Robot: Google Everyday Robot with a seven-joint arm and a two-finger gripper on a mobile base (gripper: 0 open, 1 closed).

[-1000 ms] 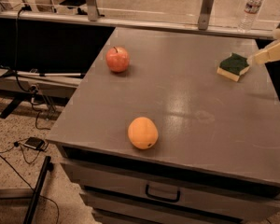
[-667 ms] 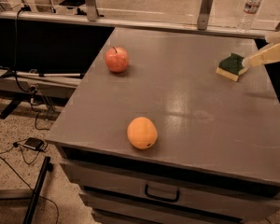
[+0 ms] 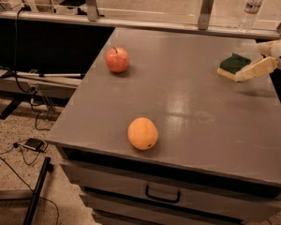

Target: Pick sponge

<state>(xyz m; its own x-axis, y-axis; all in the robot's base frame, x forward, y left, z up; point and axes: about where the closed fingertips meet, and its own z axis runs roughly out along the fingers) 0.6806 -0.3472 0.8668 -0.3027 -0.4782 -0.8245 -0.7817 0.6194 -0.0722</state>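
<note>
The sponge [image 3: 233,63], dark green on top over pale yellow foam, lies near the right edge of the grey table [image 3: 192,102], at the back. My gripper [image 3: 246,73], pale beige, comes in from the right edge of the view. Its tip lies against the sponge's near right side, low over the table. The rest of the arm is out of view.
A red apple [image 3: 117,59] sits at the back left of the table and an orange [image 3: 142,133] near the front edge. A water bottle [image 3: 251,8] stands on the ledge behind the sponge. A drawer with a handle [image 3: 162,194] is below, and cables lie on the floor at left.
My gripper has moved a little down and to the left, closer against the sponge. The sponge, the apple and the orange have stayed where they were.
</note>
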